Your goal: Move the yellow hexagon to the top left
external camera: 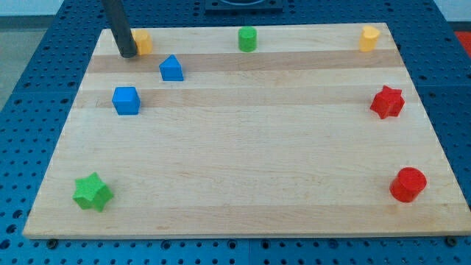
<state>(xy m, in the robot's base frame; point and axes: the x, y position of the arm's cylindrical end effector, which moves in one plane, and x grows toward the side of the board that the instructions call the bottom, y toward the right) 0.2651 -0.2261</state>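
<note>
A: Where does the yellow hexagon (142, 41) sit right now?

B: In the upper left of the frame, near the top edge of the wooden board (243, 162). My tip (126, 54) is just beside it on its left, touching or nearly so; the rod hides part of the block, so I cannot tell which.

A: Fingers wide or narrow?

B: There are none to report. The arm ends in a plain dark rod, so nothing opens or closes on anything.

A: How will the block handle?

B: I judge it light, rigid and fairly slippery on smooth wood, so it should slide easily. There is no taking hold; I push against 1 flat side, centred, or it may rotate and slip off the tip.

A: How far along is the task?

B: It looks nearly finished, since the block already lies close to that corner.

A: Anything nearby?

B: 2 blue blocks: a house-like one (171, 68) and a blue cube (126, 100), both lower. A green cylinder (247, 38) sits at top centre, well apart.
</note>
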